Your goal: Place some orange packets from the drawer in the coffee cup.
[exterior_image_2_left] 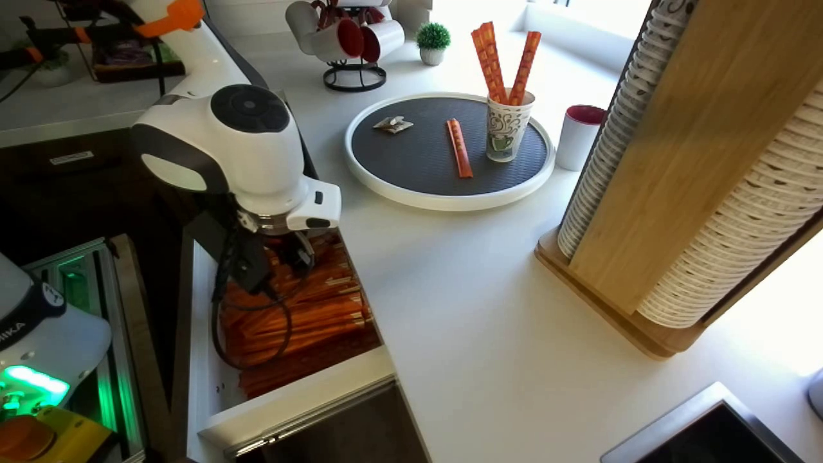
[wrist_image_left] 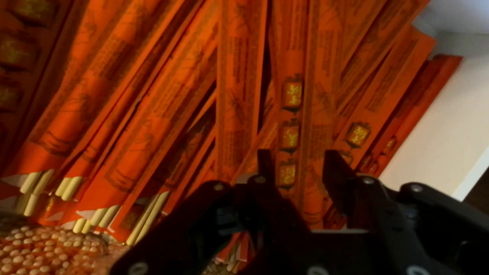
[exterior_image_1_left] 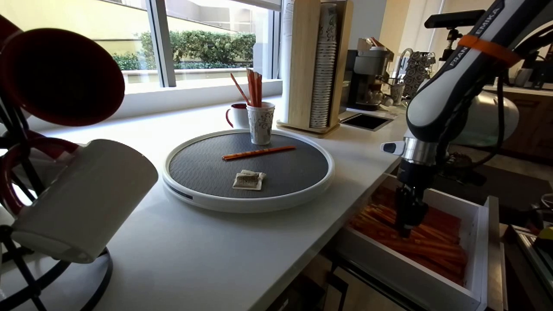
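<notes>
The drawer is pulled out below the counter, its white wall also in an exterior view. Many orange packets lie in it, also seen in both exterior views. My gripper is open and points down into the drawer, with packets showing between its fingers. I cannot tell whether it touches them. It hangs over the packets in an exterior view. A patterned paper coffee cup on the round tray holds several packets upright. Its inside is hidden.
The round tray also bears a loose orange packet and small sachets. A white mug with red inside stands beside it. A mug rack and wooden cup holder stand on the counter.
</notes>
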Controlling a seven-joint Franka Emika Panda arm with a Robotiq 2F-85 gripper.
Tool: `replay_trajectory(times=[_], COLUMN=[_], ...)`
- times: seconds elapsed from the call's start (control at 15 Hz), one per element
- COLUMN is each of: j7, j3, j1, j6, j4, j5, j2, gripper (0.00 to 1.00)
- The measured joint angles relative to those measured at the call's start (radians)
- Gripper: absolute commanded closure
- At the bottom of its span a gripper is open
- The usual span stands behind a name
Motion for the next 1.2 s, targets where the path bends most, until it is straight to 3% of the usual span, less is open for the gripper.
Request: replay_trajectory(times=[0.07,0.2,0.27,0.4,0.93,1.2], j7=[-0.020,-0.060,-0.077,-0.104,-0.115,0.024], j3=[0.009,0.028,0.037,0.054,0.055,0.022], j1=[0.000,0.000,0.000,0.000,-0.001,-0.001], j6=[0.012,0.025,0.032,0.044,0.055,0.030], j4=[0.001,0.002,0.003,0.005,0.025,0.027], j5=[0.024,0.073,0.096,0.131,0.142,-0.024], j2=[0.013,0.035,0.044,0.057,0.059,0.046], gripper=[0.56,0.81,0.82,0.99,0.98,0.98])
